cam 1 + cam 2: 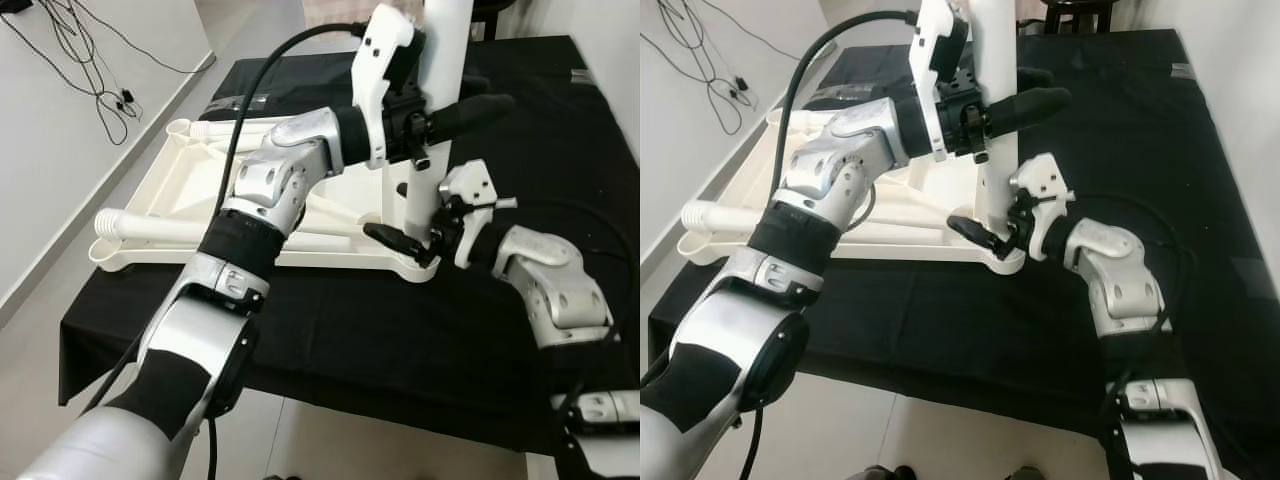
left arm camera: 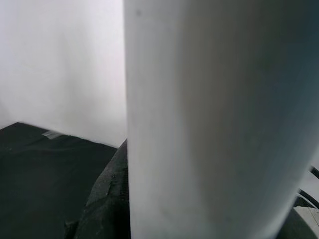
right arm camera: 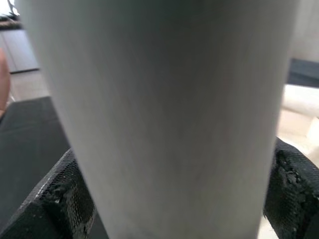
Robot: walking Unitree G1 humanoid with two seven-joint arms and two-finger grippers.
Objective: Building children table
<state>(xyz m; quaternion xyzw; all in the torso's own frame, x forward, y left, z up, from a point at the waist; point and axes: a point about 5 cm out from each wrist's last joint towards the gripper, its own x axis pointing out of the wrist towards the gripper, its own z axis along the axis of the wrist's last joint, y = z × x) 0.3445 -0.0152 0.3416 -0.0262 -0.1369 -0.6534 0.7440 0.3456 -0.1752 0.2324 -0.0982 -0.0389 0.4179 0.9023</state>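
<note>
Both arms are brushed silver castings with rounded joint housings, split up by matte black bands at the elbows and forearms. Left end effector [image 1: 470, 108] has long black fingers on a white plastic bracket with small screw holes, and a thick black cable loops off the wrist. Right end effector [image 1: 405, 243] has the same white bracket and slim black fingers, textured pads.
</note>
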